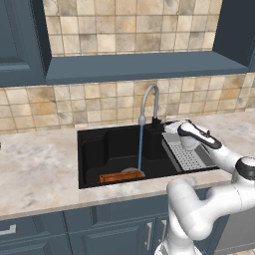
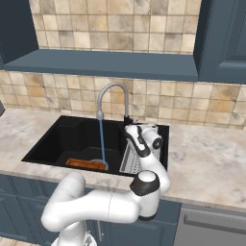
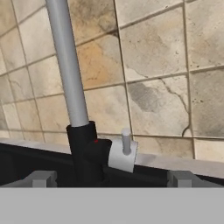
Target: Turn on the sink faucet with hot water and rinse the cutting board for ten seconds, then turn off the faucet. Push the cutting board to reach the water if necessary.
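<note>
Beige tiled wall and dark blue cabinets frame a marbled worktop [image 1: 35,164] in the left base view, with one black sink [image 1: 94,149] recessed into it. One sink faucet [image 1: 149,99] arches from the basin's back edge, and one thin stream of water [image 1: 140,147] falls straight from its spout onto the single cutting board [image 1: 117,177], which lies flat on the basin floor near the front edge. A grey drainer tray [image 1: 187,157] sits along the basin's right side, with the white arm [image 1: 209,144] reaching over it toward the faucet base. From the right base view, the stream lands at the board's right end, and the arm's hand stands just beside the faucet's dark base. Through the hand view, the grey spout rises from that dark base, a small pale lever [image 3: 123,153] juts from its right side, and the jaws [image 3: 111,178] are spread wide apart, gripping nothing. No writing or labels can be read.
</note>
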